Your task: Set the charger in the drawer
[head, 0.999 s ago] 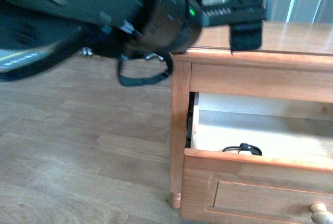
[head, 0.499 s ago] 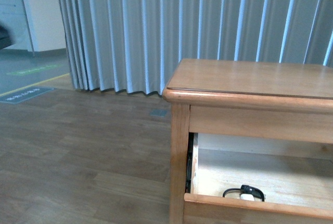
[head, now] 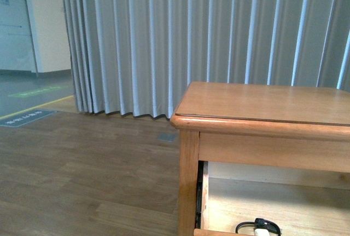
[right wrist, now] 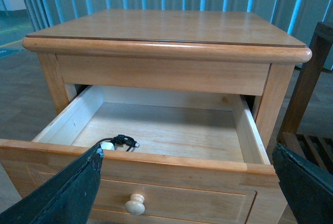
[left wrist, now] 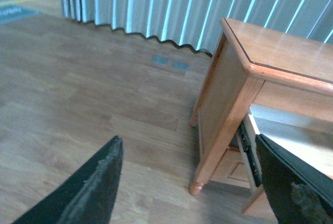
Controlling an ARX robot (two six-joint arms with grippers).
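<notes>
**Right wrist view: charger lies inside the open top drawer, both grippers empty**

Seen from the right wrist, the charger rests on the pale wood floor of the drawer, in the front corner on the robot's left, close behind the front panel. Its body is a small white block. A thin black cable is attached to it and gathered into a loose bundle, with one loop arching up over the block. A darker lump sits in the bundle, possibly a plug or a tie, but it is too small to tell. Nothing is touching the charger.

The drawer is pulled well out from the wooden cabinet. It has a honey-brown front panel with a single round pale knob below the rim.

The right gripper hovers in front of the drawer, jaws spread wide with nothing between them. One dark finger stands near the corner that holds the charger but is apart from it.

The left gripper is also spread wide and empty. It hangs over the wood-plank floor off the cabinet's left side, well apart from the drawer.

In the front view only the top of the charger shows, at the bottom edge, with a grey pleated curtain hanging behind the cabinet.
</notes>
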